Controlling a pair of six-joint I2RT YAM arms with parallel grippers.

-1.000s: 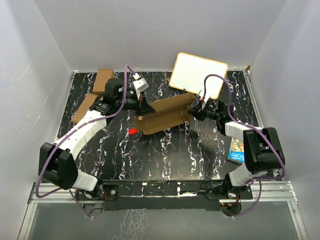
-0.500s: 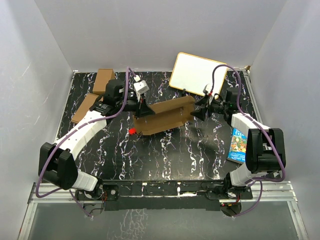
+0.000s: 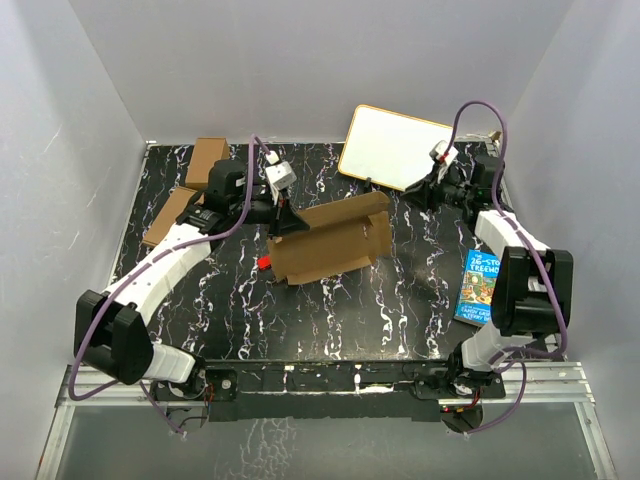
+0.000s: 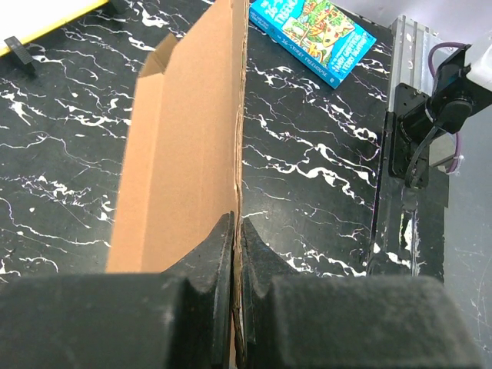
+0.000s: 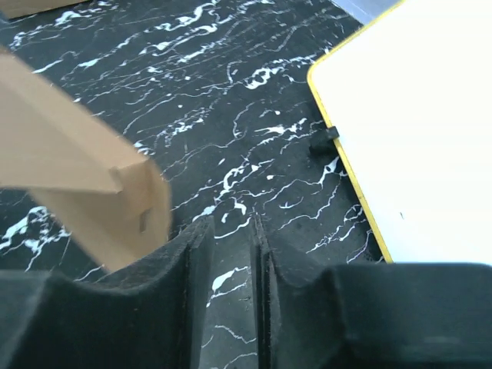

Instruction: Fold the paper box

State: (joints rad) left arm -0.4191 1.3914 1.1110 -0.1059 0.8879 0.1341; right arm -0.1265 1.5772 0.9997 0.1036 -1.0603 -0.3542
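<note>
paper box [image 3: 330, 240] stands tilted on edge mid-table | left gripper [image 4: 237, 223] pinched tight on its left-end edge | right gripper [image 5: 231, 221] slightly parted, holding nothing, beside the whiteboard [image 3: 395, 148] | we judge: hold our left pinch firm, bring right squarely onto the free end flap

Blue book [image 3: 480, 288] cover: "26-Storey Treeho…", remainder unreadable.

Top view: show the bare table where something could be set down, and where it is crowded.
Widest bare patch: the near strip between the paper box and the arm bases. A smaller one: between it and the blue book. Crowded: the back left by the brown cartons, the back right by the whiteboard.
</note>
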